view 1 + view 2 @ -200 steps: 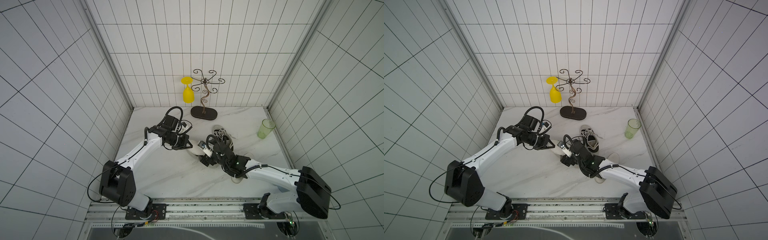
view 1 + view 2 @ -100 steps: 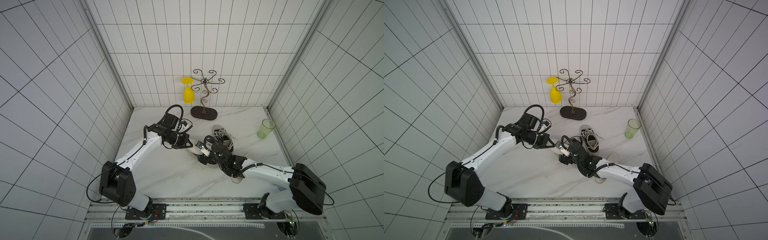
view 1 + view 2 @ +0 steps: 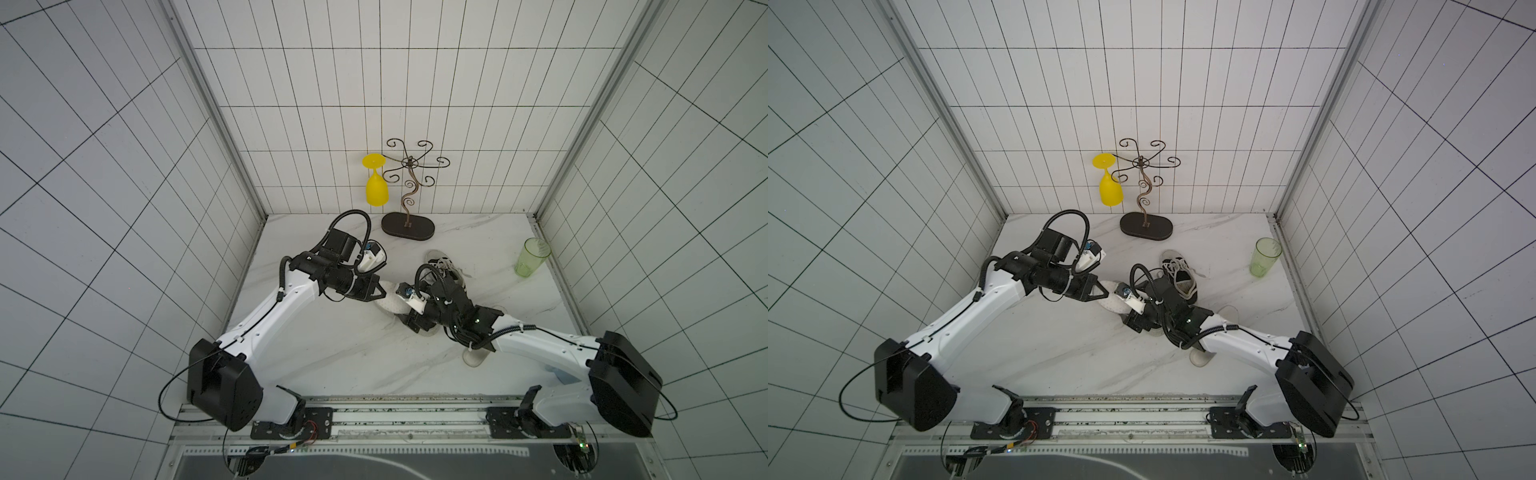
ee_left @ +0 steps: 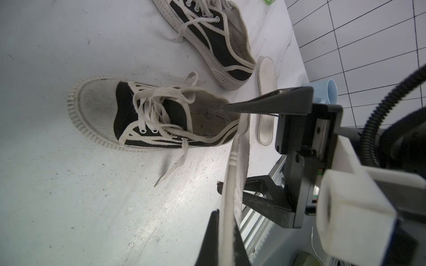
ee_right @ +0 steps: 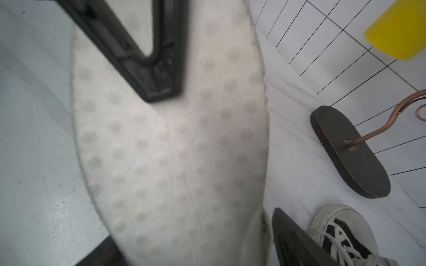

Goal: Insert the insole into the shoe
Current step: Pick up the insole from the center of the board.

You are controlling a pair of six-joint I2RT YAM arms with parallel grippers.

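Bimanual cell, both arms meeting at mid-table (image 3: 332, 357). The left gripper (image 3: 380, 292) is closed on one end of the insole (image 4: 232, 184), which the left wrist view shows edge-on, rising from between the pinching jaws. The right wrist view shows the insole's dotted fabric face (image 5: 173, 149), with one left finger (image 5: 156, 80) pressed flat on it.

The right gripper (image 4: 220, 145) straddles the free end of the insole. Its jaws stand wide apart, one on either side. Whether they press on the insole cannot be told.

The insole is outside the shoe (image 4: 138, 110). Its free end lies just beside the heel opening, and contact with the rim cannot be judged. The shoe stands upright on its sole, laces loose, heel toward both grippers. In both top views the right arm hides most of it.

A second shoe (image 3: 446, 266) lies just behind the first, toward the back wall. A spare insole (image 4: 267, 101) lies flat on the table beside both heels, with a blue cup (image 4: 327, 92) standing upright near it.

A green cup (image 3: 532, 257) stands near the right wall. A wire stand (image 3: 409, 224) stands at the back wall, with a yellow glass (image 3: 376, 187) hanging upside down from one arm.
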